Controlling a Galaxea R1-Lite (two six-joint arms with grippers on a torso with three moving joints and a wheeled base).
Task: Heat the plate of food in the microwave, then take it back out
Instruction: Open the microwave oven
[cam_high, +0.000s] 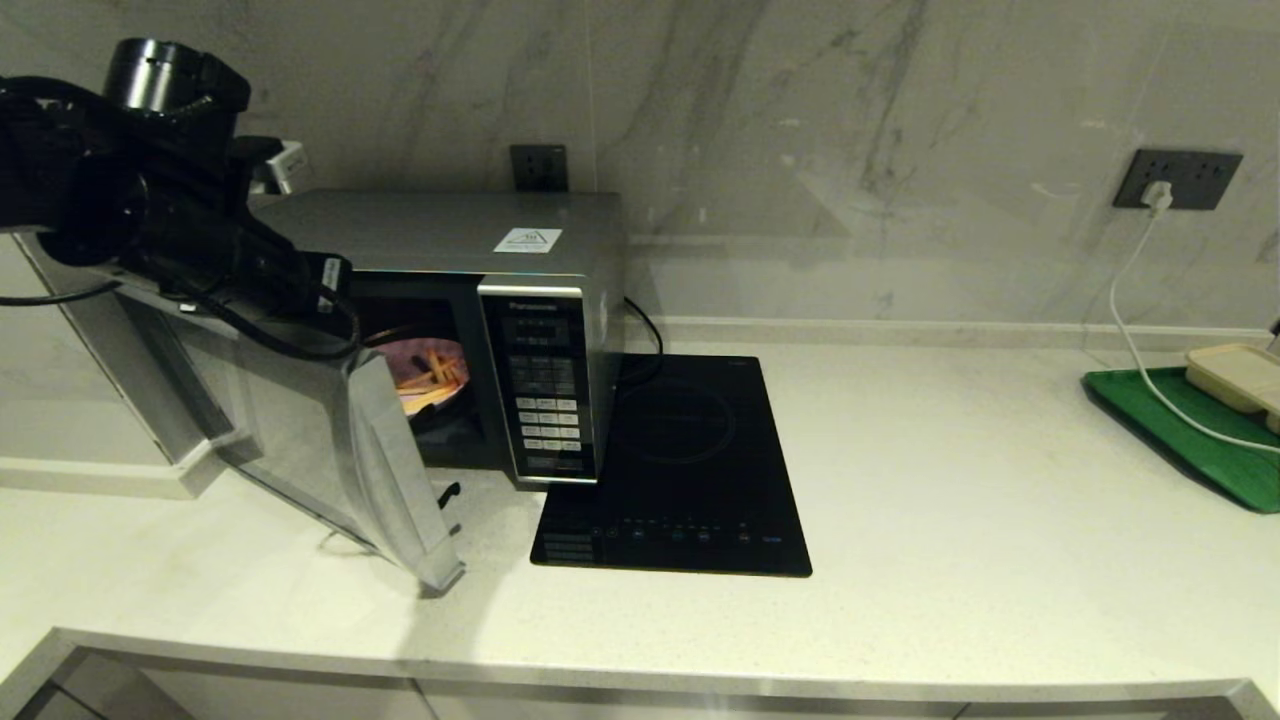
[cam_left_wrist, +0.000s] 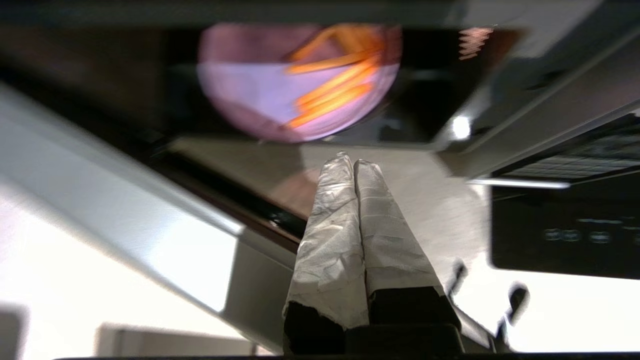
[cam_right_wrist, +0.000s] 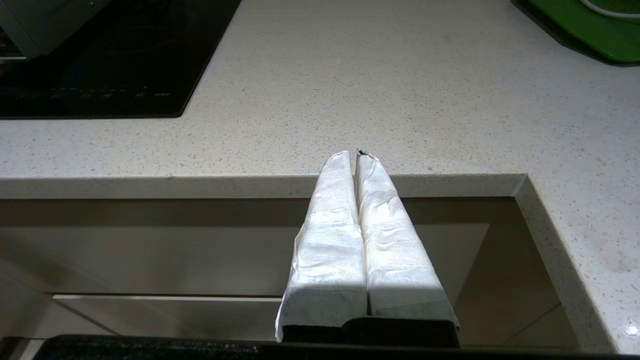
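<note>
Counter (cam_high: 950, 520): pale speckled stone, bearing everything below. Microwave (cam_high: 450, 235): silver-grey box at the counter's left rear, door (cam_high: 330, 460) swung partly open toward the front, cavity lit. "Panasonic" reads at the head of its button panel (cam_high: 545, 395); a white sticker with a warning triangle (cam_high: 527, 240) sits on the top, its wording too small to read. Induction hob (cam_high: 690, 470): flat black glass just right of the microwave, touch-key legends illegible. Green tray (cam_high: 1190, 435): far right edge, carrying a beige tray (cam_high: 1240, 375). Plate of food (cam_high: 432, 375): lilac, inside the cavity with orange fries on it. Left gripper (cam_left_wrist: 354, 165): raised outside the door opening, taped fingers pressed together, holding nothing, aimed toward the plate. Right gripper (cam_right_wrist: 356, 160): parked above the counter's front edge, closed and empty. Handling note, as judgement: whether heating is done cannot be told; if the door is to be moved, push on its free edge with the closed tips, slowly, keeping the arm's cables out of the hinge sweep.
</note>
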